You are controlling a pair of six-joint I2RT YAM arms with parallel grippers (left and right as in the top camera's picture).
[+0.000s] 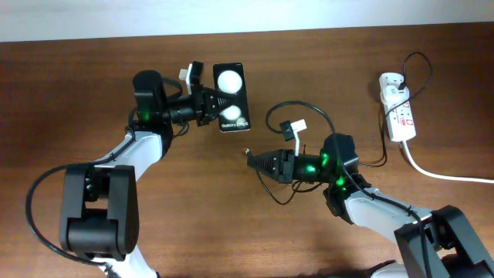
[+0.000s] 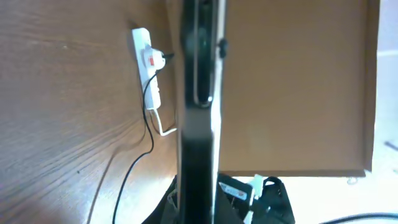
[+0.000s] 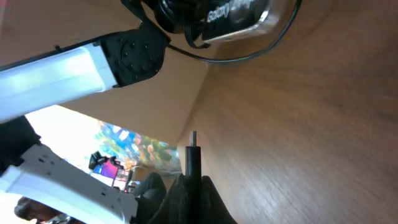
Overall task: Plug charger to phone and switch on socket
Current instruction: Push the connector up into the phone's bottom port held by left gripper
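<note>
Your overhead view looks straight down on the worktop. Both wrist views sit close and low. All three share the phone; the left wrist view also catches the socket, upper left.

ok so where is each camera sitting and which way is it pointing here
Overhead: fixed above the table, looking straight down; the left gripper clamps the phone, and the right gripper faces it.
Left wrist: rides behind the left gripper, looking along the held phone's edge to the socket; its own fingers are hard to make out.
Right wrist: rides behind the right gripper, looking past its fingers and the charger tip toward the phone and left arm.
Shared: the phone is in all three; the socket is in overhead and left wrist.
</note>
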